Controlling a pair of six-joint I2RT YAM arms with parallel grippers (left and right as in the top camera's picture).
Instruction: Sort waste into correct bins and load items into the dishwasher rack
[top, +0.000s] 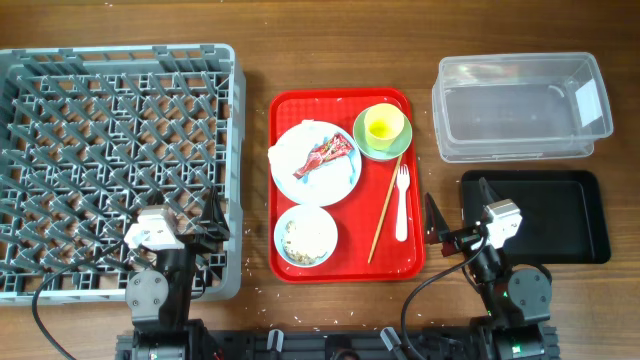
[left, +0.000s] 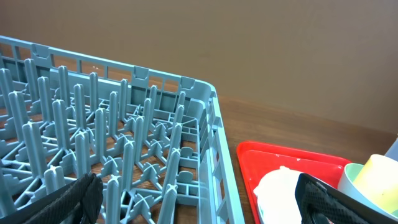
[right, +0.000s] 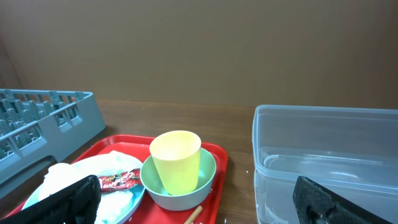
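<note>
On the red tray (top: 290, 110), a pale blue plate (top: 340, 182) carries a crumpled napkin (top: 295, 148) and a red wrapper (top: 329, 154). A yellow cup (top: 384, 124) stands in the green saucer (top: 398, 150). The bowl (top: 306, 237) holds crumbs. Chopsticks (top: 382, 215) and a white fork (top: 402, 200) lie beside them. The grey rack (top: 110, 150) is at left, the clear tub (top: 520, 105) and black tray (top: 545, 215) at right. My left gripper (top: 185, 218) (left: 196, 186) hangs open over the rack's near right corner. My right gripper (top: 460, 203) (right: 196, 186) is open between the red tray and black tray.
Small white crumbs (top: 262, 290) are scattered on the wooden table near the front edge. The rack's upright pegs (left: 124, 143) fill the left half of the left wrist view. A strip of bare wood (top: 255, 180) separates the rack from the red tray.
</note>
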